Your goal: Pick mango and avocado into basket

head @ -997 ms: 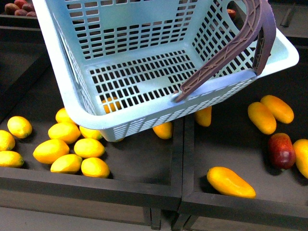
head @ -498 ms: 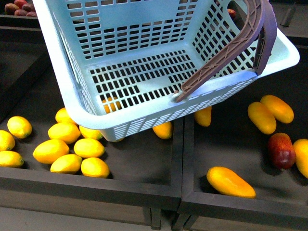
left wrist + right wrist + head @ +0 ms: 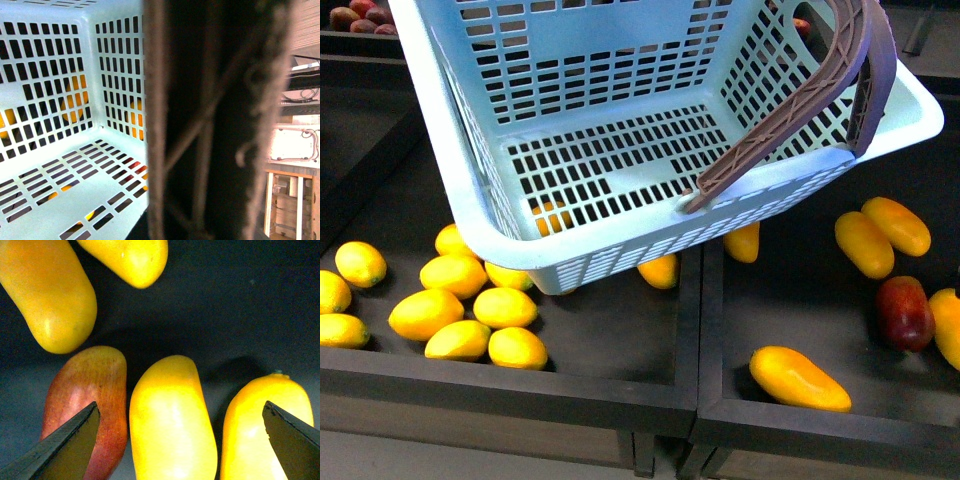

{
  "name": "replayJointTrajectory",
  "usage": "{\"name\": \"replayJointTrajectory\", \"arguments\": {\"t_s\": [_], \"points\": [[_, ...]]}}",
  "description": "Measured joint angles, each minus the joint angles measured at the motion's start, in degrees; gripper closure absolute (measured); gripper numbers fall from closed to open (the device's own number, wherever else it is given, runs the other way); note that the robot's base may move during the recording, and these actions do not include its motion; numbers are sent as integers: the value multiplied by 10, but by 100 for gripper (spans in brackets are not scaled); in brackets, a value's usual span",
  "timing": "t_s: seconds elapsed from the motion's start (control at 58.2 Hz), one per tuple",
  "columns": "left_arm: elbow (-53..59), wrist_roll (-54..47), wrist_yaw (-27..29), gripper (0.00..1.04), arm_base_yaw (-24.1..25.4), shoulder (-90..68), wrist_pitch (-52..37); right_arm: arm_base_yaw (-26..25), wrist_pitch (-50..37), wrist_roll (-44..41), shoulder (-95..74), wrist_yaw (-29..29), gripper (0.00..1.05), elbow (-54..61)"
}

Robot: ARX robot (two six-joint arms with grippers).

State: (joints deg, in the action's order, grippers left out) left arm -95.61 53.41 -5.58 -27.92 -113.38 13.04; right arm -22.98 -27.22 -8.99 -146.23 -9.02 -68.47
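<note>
The teal basket [image 3: 620, 110] hangs tilted above the bins, empty, with its brown handle [image 3: 800, 95] lying across its right rim. In the left wrist view the handle [image 3: 200, 125] fills the middle right of the picture close up. My left gripper is shut on it, its fingers hidden behind the blur. My right gripper [image 3: 180, 412] is open just above the right bin. A yellow mango [image 3: 170, 420] lies between its fingers, a second mango [image 3: 267, 430] is by one finger, and a dark red fruit [image 3: 90, 395] by the other. The avocado is out of view.
The right bin also holds more mangoes [image 3: 800, 378] [image 3: 865, 245] [image 3: 897, 226] and the red fruit [image 3: 905, 312]. Several rounder yellow fruits [image 3: 425, 313] lie in the left bin, partly under the basket. A dark divider [image 3: 690, 330] separates the bins, and a dark front ledge [image 3: 520, 385] runs along their near side.
The basket's handle has shifted a touch to the right. Nothing else has visibly moved except my right gripper, its fingertip now in view at the right edge.
</note>
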Motion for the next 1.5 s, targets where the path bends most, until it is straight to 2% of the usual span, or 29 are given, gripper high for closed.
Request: {"name": "replayJointTrajectory", "arguments": {"t_s": [0.67,1.341,1.392,1.495], "points": [[0,0,0,99,0,0,0,-11,47,-42,-77,-25,8,-67],[0,0,0,99,0,0,0,3,94,-58,-137,1,8,-143],[0,0,0,99,0,0,0,3,96,-58,-138,1,10,-144],[0,0,0,99,0,0,0,4,96,-58,-142,3,24,-146]]}}
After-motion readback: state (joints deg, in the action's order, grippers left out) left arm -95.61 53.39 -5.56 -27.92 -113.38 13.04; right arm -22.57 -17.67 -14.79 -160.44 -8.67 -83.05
